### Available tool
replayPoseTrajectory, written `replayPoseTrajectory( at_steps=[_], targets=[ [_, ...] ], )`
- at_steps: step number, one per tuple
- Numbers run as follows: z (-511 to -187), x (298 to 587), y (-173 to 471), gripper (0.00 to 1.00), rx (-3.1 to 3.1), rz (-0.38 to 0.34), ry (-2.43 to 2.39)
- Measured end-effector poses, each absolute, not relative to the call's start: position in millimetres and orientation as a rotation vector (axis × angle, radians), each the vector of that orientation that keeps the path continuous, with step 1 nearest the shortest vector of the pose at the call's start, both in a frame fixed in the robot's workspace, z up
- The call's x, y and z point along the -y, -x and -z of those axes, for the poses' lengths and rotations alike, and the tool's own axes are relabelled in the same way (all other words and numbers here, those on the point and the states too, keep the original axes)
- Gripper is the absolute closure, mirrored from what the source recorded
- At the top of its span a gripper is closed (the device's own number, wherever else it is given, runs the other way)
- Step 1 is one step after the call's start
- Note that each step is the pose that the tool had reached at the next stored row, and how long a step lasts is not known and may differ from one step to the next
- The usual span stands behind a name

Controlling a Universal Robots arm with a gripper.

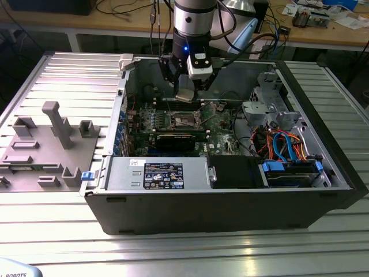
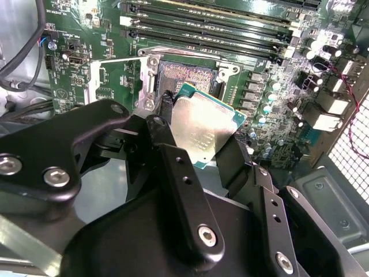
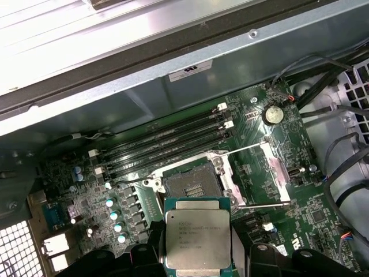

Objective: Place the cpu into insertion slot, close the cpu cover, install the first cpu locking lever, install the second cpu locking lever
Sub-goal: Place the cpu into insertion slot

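CPU (image 3: 198,239), silvery face up, is clamped by its edges in the gripper (image 2: 200,128), held above the board (image 3: 300,219), while the open insertion slot (image 3: 187,186) lies just ahead of and below the gripper, its CPU cover (image 3: 275,170) swung aside

cpu (image 3: 198,236) above insertion slot (image 3: 193,186)

Landmark: open black computer case (image 1: 230,202), mid-scene in the exterior view.
Tabletop: ribbed silvery metal tabletop (image 1: 63,69) under the case, reaching out on every side of it.
Light: pale glare on the ribs in front of the case.
Fixture: grey moulded holder block (image 1: 52,144) beside the case, on the exterior view's left.
Bench: wooden workbench (image 1: 115,24) behind the case, carrying loose cables (image 1: 124,8) and small clutter (image 1: 314,14).
Under the bench: deep shadow.
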State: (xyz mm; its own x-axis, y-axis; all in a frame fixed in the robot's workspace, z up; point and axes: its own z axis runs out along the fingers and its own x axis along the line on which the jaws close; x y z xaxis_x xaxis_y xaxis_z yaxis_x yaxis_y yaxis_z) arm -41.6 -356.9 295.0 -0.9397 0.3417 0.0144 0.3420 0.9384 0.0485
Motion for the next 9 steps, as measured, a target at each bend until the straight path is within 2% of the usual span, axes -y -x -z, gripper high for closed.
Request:
replayPoseTrajectory(
  at_steps=[9],
  targets=[
    [-295.0,356.9,41.7,0.45,3.082,0.079,0.575]
  ],
)
